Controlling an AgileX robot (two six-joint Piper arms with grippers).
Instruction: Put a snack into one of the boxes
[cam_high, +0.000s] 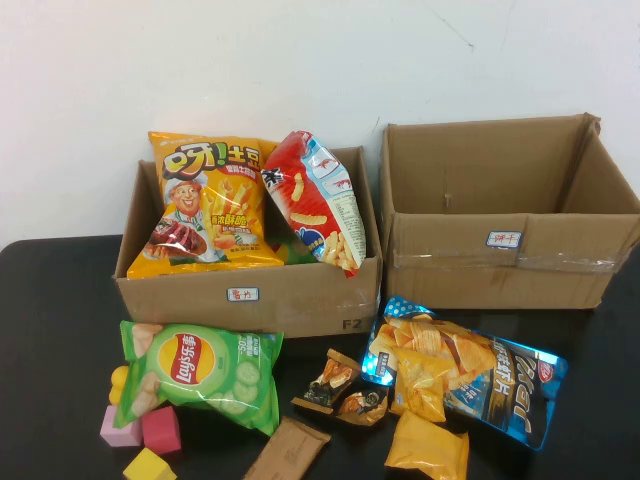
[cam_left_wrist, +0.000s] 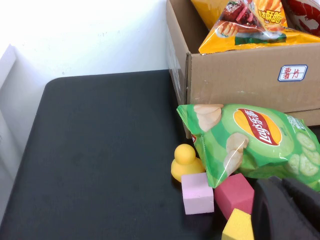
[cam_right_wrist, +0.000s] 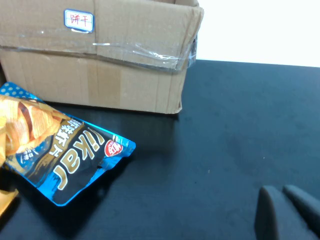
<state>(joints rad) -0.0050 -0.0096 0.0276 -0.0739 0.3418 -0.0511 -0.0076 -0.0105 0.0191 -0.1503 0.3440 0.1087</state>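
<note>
Black desk (cam_high: 60, 330), two open brown cardboard boxes, left box (cam_high: 250, 290) holding two snack bags, right box (cam_high: 500, 215) empty, green Lay's crisp bag (cam_high: 200, 372) before left box, left hand (cam_left_wrist: 285, 210) closed short of it holding nothing, right hand (cam_right_wrist: 290, 210) closed, empty, over bare desk.

Left gripper (cam_left_wrist: 284, 210): dark fingers pressed together, nothing between them, hovering well above counter, short of green Lay's chip bag (cam_left_wrist: 255, 142), on side away from boxes. Right gripper (cam_right_wrist: 289, 212): dark fingers likewise together, empty, over bare black counter (cam_right_wrist: 240, 135), well apart from that bag. Neither arm visible in high view.
</note>
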